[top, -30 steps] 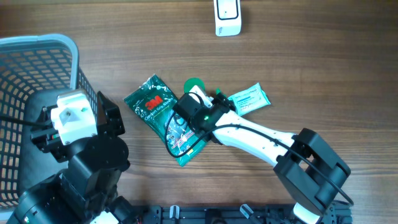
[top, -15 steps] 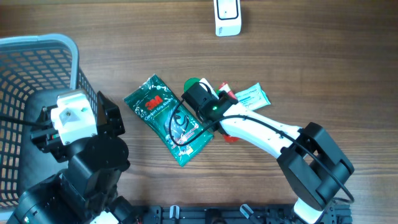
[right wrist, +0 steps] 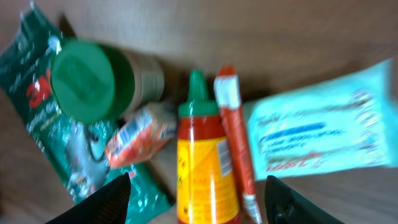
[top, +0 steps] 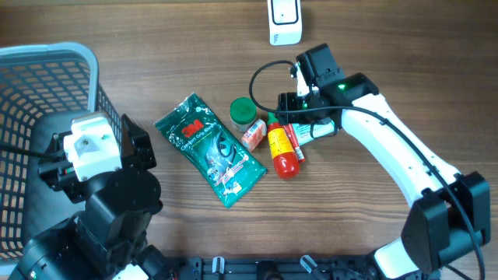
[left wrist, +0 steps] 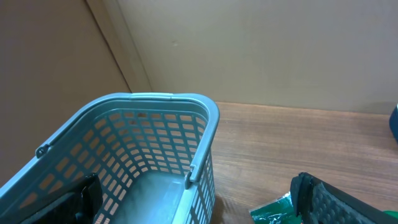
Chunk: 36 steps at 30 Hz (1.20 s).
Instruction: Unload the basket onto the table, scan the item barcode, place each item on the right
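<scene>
**Right arm over the item cluster, nothing held**

The right gripper hung above the cluster at mid-desk, jaws spread and empty. The left gripper sat by the blue-grey plastic mesh basket, jaws spread wide, also empty.

Directly under the right jaws lay the red squeeze bottle with yellow label and green nozzle, on its side on the wooden desk. A thin red stick sachet lay close alongside it, with a pale teal flat packet beyond. On the other side were a small orange wrapped snack, a green-lidded jar and a green foil pouch.

I judged the bottle the likely item, not certain. No barcode was legible.

Handling (judgement): the bottle looked light, fairly stiff, glossy and round, so apt to roll or slip. Best grip would be across the body at mid-label, clear of the sachet. That leaves the label's rear free for the white scanner unit at the far desk edge.
</scene>
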{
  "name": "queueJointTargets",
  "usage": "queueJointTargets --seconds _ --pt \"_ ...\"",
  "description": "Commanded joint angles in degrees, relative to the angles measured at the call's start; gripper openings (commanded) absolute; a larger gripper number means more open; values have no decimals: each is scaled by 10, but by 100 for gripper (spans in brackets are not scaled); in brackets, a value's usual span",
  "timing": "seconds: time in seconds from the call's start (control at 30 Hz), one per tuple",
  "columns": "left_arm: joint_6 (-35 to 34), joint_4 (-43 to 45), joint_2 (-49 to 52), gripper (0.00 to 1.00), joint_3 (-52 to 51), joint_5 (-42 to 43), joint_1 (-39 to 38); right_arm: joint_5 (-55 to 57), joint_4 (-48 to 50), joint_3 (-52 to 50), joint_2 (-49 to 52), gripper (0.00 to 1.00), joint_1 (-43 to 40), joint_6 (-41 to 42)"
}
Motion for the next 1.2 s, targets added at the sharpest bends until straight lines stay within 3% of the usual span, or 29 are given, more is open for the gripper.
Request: queueJointTargets --seconds 0.0,0.17,0.33,0.43,0.6,0.73,0.77,0.87,1.17 --pt "5 2 1 100 1 1 -2 -63 9 -8 22 70 2 4" --pt "5 2 1 100 1 1 -2 -52 90 -8 108 72 -9 -11" --pt "5 2 1 100 1 1 -2 -55 125 -8 121 73 -60 -39" --pt "5 2 1 100 1 1 -2 -143 135 -8 130 72 -82 -141" --pt "5 2 1 100 1 1 -2 -176 126 -8 165 68 -82 -232" --pt "5 2 1 100 1 1 -2 -179 118 -8 211 57 -82 -245" --pt "5 2 1 100 1 1 -2 -179 115 -8 215 49 -82 -245" --pt "5 2 1 100 1 1 -2 -183 113 -8 215 4 -82 -230" --pt "5 2 1 100 1 1 -2 -176 83 -8 203 4 -82 -206"
